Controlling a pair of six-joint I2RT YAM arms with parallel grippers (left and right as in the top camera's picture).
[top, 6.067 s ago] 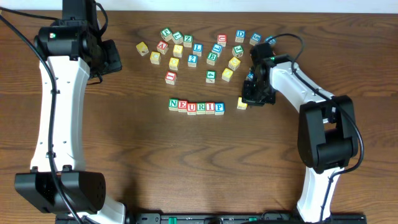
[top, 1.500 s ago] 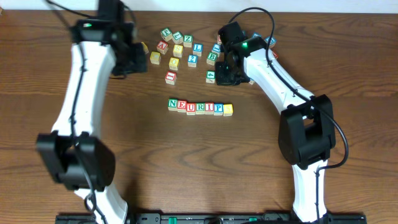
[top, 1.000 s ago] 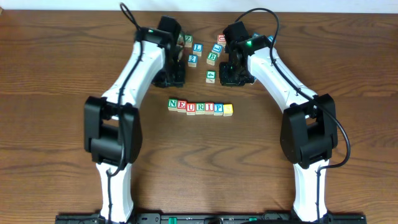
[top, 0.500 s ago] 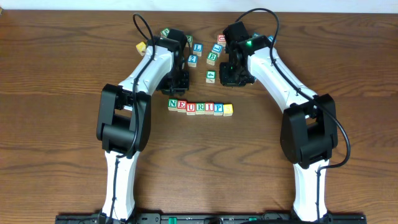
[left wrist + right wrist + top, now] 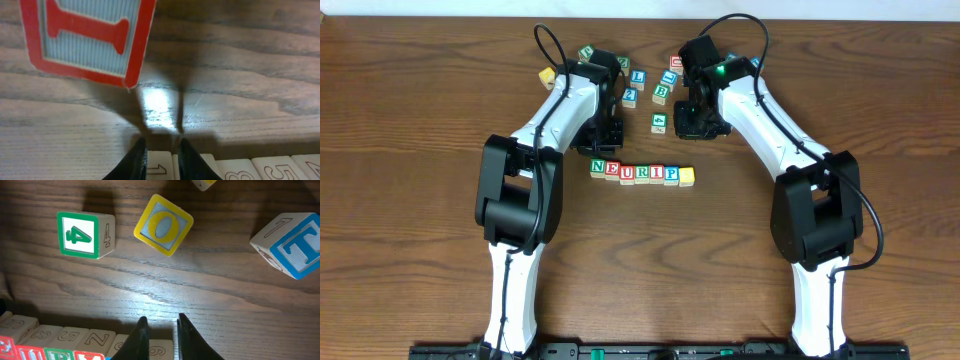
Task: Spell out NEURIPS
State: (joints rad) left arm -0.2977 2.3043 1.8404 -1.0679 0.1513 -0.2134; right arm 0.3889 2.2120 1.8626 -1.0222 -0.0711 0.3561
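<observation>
Across the middle of the table (image 5: 410, 200), the row of cubes (image 5: 641, 173) reads N, E, U, R, I, P and ends in a yellow S, so the word looks done. Just behind the row, the left gripper (image 5: 160, 156) has its fingers almost together and empty, near a red I cube (image 5: 85, 35). The right gripper (image 5: 161, 336) likewise pinches nothing.

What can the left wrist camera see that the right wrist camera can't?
Only the left wrist view: a loose red I cube. Only the right wrist view: a green 4 cube, a yellow O cube, a blue T cube. Both: the wooden table, the lined-up cubes at the bottom edge, and a pincer: left pincer, right pincer.
</observation>
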